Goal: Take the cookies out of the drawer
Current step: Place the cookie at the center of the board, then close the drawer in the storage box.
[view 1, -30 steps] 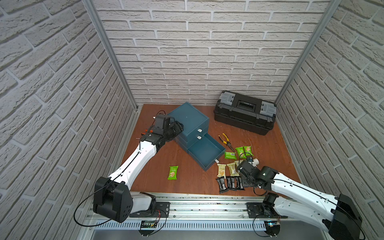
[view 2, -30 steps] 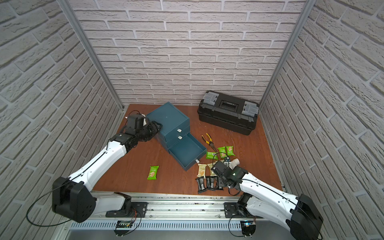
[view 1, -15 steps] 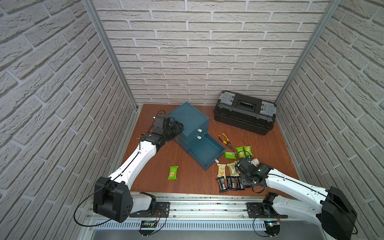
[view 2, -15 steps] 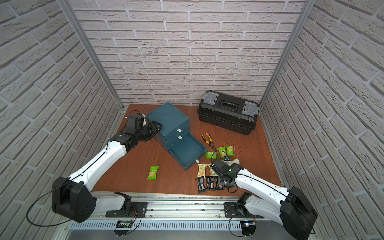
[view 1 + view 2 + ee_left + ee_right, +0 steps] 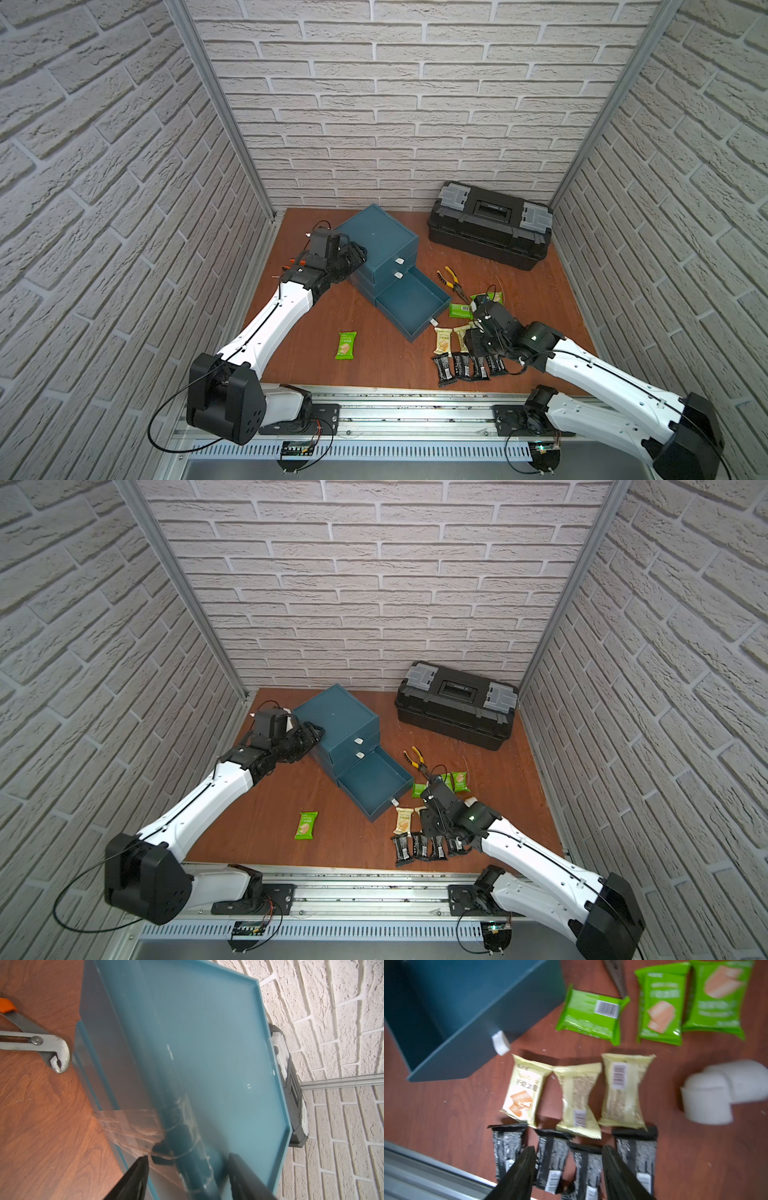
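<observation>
Find the cookies (image 5: 577,1097) out on the table (image 5: 316,332), beside the pulled-out bottom drawer (image 5: 409,295) of the blue cabinet (image 5: 376,237). Count a row of black packets (image 5: 506,1147) nearest the front edge, three pale gold packets (image 5: 623,1091) just behind and overlapping that row, three green packets (image 5: 589,1016) farther back by the pliers (image 5: 451,278), and one lone green packet (image 5: 346,345) well apart, across the drawer from the rest. Judge the drawer bare, going by both top views. See the right claw (image 5: 568,1148) spread open and empty, poised just above the black packets, nothing pinched. See the left claw (image 5: 188,1156) half spread astride an edge of the cabinet; cannot tell whether pressing on it or merely around it. Expect featherweight handling: thin, slick, crinkly foil pillows, soft with trapped air, probably brittle biscuit inside. Expect them to skate on the wood under a sideways nudge and to crack under a hard squeeze. Take hold across the short width at the puffed middle, fingers down on bare wood either side, or pinch a flat crimped end seam to spare the contents. Watch the overlaps among black and gold packets: risk of lifting two at once. Steer wide of the white pipe elbow (image 5: 716,1093) near the gold packets.
</observation>
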`<state>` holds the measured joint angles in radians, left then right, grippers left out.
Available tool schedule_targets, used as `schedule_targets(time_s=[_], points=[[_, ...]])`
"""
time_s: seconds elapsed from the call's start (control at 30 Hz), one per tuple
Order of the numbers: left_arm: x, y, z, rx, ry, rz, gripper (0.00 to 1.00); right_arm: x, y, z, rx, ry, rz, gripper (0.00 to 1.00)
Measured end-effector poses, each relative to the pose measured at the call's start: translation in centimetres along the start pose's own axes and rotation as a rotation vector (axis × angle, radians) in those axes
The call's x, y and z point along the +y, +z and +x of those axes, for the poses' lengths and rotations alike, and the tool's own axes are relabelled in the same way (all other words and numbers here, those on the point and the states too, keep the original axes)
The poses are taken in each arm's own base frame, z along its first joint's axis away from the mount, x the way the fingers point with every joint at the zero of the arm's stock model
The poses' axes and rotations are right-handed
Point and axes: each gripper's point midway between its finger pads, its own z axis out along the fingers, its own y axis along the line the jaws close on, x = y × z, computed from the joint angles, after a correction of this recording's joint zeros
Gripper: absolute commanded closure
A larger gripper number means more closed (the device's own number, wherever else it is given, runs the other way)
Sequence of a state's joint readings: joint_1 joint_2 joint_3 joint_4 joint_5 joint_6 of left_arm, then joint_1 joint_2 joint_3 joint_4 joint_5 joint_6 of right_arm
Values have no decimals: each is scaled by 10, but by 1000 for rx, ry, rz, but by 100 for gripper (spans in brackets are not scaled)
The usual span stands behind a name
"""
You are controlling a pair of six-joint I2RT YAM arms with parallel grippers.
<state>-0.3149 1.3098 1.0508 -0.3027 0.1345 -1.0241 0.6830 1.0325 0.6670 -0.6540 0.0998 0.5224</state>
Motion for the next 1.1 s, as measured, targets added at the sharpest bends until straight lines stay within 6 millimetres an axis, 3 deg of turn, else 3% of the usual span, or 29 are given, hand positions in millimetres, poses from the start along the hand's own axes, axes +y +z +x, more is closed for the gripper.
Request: schedule_targets(time_s=[0.17,0.33,0.6,0.9,1.1], points=[[0,0,0,1,-1,1,35,32,33,-16,47,-151,-89,42],[0,0,0,1,-1,1,35,44,57,-27,25,-196,-117,42],[0,1,0,2,-1,3,35,55,79,-53,-75,-203,-127,48],[0,1,0,2,-1,3,36,61,97,-68,-121,-211,-122,51],[0,1,0,3,-1,3,36,75,109,-95,-168,-204,-131,52]])
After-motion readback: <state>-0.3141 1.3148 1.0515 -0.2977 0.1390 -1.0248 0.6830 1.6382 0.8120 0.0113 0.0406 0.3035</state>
